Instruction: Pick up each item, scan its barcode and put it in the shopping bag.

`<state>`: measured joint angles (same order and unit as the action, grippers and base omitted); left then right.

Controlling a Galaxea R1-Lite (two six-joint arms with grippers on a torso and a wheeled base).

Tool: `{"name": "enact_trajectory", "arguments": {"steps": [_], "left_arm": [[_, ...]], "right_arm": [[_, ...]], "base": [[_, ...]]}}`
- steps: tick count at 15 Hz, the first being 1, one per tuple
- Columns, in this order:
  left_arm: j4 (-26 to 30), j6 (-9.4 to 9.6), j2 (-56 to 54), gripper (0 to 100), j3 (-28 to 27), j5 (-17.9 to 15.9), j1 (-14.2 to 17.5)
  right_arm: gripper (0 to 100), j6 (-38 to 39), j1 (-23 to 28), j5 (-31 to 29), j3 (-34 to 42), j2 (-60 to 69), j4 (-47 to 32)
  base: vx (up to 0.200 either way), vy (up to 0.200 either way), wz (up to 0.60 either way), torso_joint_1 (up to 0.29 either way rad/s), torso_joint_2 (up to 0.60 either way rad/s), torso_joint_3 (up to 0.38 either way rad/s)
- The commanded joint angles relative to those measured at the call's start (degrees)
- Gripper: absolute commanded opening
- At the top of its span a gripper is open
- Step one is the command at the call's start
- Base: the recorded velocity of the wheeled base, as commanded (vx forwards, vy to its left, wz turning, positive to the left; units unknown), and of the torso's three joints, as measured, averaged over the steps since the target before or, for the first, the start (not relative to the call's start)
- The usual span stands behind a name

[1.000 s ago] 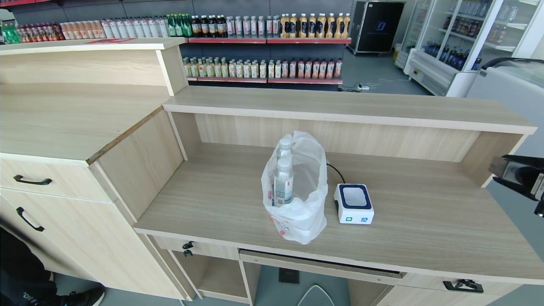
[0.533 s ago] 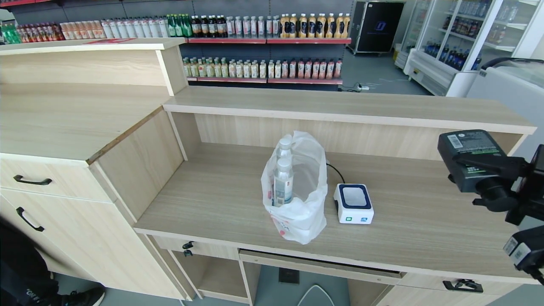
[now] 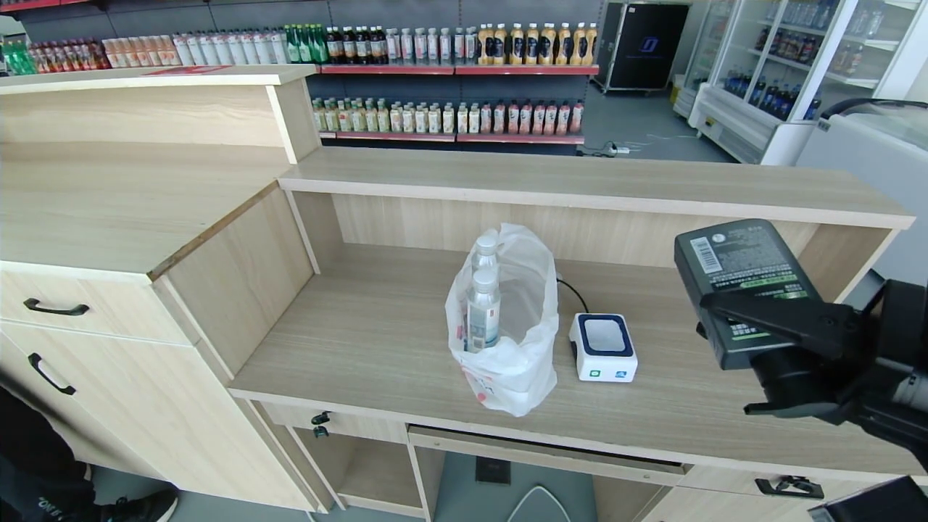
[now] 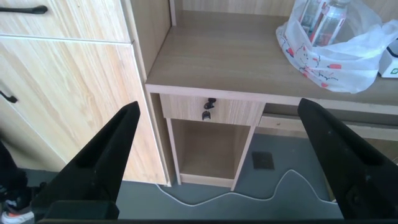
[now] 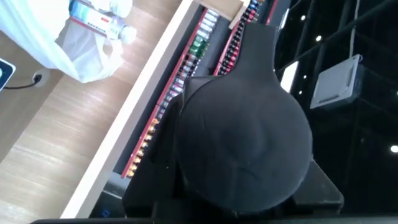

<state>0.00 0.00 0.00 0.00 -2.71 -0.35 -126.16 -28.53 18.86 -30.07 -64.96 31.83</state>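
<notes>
Bottles [image 3: 484,308] in shopping bag [image 3: 518,370] on counter [image 3: 362,341]; scanner [image 3: 603,346] just right; package [image 3: 739,268] farther right.

Black item [image 3: 739,290], white bag [image 3: 507,377], blue-rimmed white scanner [image 3: 603,346].

1. A wooden table [image 3: 362,341] is backed by a raised ledge [image 3: 580,181].
2. A taller cabinet [image 3: 109,203] with black drawer handles [image 3: 54,309] is set to its left.
3. Shelves of bottles [image 3: 449,116] are lined up behind.
4. Glass-door coolers [image 3: 768,65] are placed at the far right.
</notes>
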Motion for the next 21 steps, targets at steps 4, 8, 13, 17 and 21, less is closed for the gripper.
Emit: {"name": "enact_trajectory", "arguments": {"steps": [4, 8, 13, 17, 21], "left_arm": [[0.0, 0.0, 0.09, 100, 0.0, -0.02, 0.0], [0.0, 0.0, 0.09, 100, 0.0, -0.02, 0.0], [0.0, 0.0, 0.09, 100, 0.0, -0.02, 0.0], [0.0, 0.0, 0.09, 100, 0.0, -0.02, 0.0], [0.0, 0.0, 0.09, 100, 0.0, -0.02, 0.0]], "right_arm": [[0, 0.74, -8.74, -1.63, 0.46, 3.79, -0.01], [0, 6.63, -20.17, -4.18, 0.54, 2.56, -0.54], [0, 2.15, -27.99, -9.1, -2.88, 0.54, 0.16], [0, -8.84, -28.78, -10.42, -3.5, -1.66, 0.07], [0, -17.89, -28.95, -9.98, -4.55, -5.7, 0.07]], "base": [[0.0, 0.0, 0.0, 0.0, 0.0, 0.0], [0.0, 0.0, 0.0, 0.0, 0.0, 0.0], [0.0, 0.0, 0.0, 0.0, 0.0, 0.0], [0.0, 0.0, 0.0, 0.0, 0.0, 0.0], [0.0, 0.0, 0.0, 0.0, 0.0, 0.0]]}}
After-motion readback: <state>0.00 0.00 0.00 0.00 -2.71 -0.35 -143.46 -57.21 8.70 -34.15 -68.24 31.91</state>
